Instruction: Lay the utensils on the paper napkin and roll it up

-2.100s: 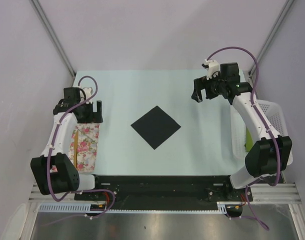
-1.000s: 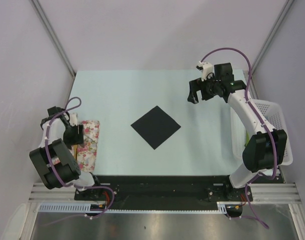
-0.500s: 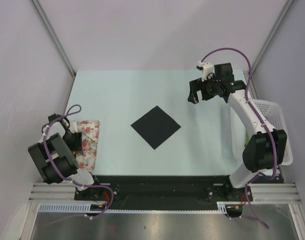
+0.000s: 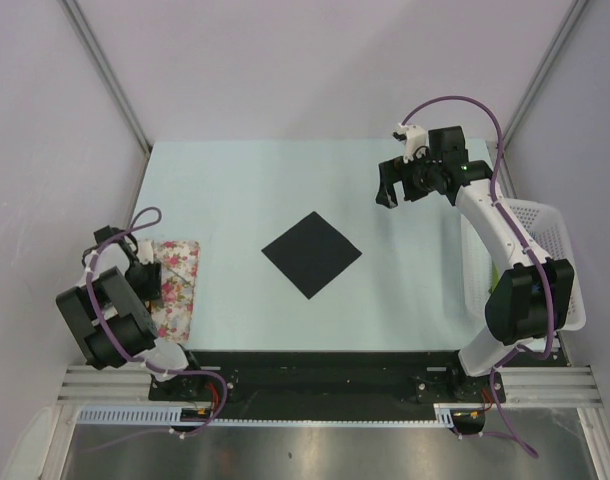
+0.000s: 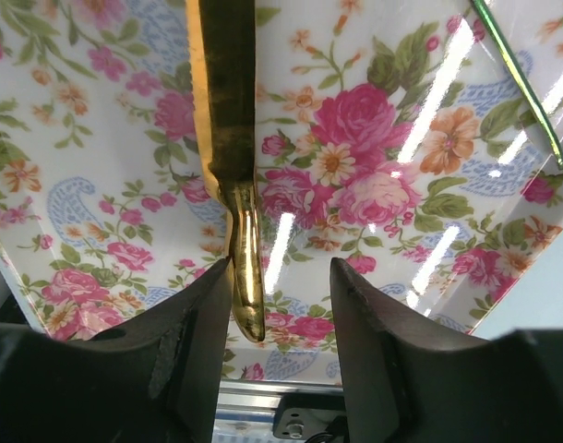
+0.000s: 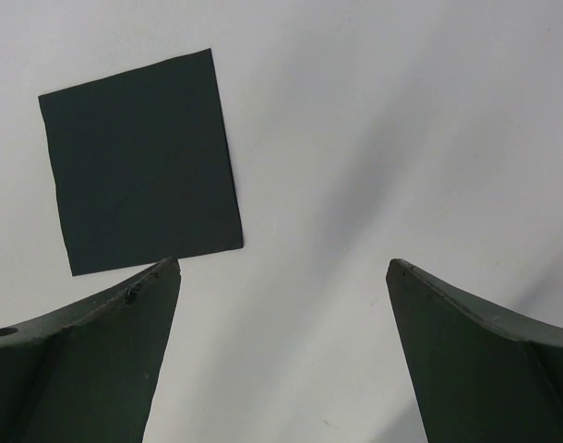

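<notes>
**No readable text**

Nothing legible in any view.
- paper napkin point(image 4: 311, 254): plain black, no print.
- floral tray point(image 5: 374, 138): roses and paisley pattern only, no lettering.
- utensil handle point(image 5: 228, 92): bare glossy yellow, no stamp or brand showing.
- white basket point(image 4: 557, 262): any marking is too small to tell in the top view.
</notes>
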You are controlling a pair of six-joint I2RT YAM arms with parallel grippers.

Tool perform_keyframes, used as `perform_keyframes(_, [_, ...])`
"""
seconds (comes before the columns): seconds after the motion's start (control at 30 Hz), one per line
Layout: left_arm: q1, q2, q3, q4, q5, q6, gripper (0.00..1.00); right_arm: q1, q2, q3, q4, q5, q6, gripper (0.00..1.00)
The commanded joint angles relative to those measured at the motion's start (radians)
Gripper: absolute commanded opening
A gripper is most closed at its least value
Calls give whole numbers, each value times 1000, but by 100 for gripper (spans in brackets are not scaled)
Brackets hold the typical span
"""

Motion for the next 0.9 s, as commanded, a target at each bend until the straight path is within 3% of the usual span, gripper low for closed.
perform_keyframes(0.0, [9,-40,53,9,33,27,51,5,-10,6,3,2,-2,99])
perform_keyframes(0.57, [17,92,39,120,13,75,49,6,10,14,5,9,1,100])
perform_keyframes(0.7, [18,107,25,115,33,78,37,5,12,15,-1,15,-2,100])
perform_keyframes(0.87, [17,101,-2,97,51,75,31,3,10,14,2,25,-2,100])
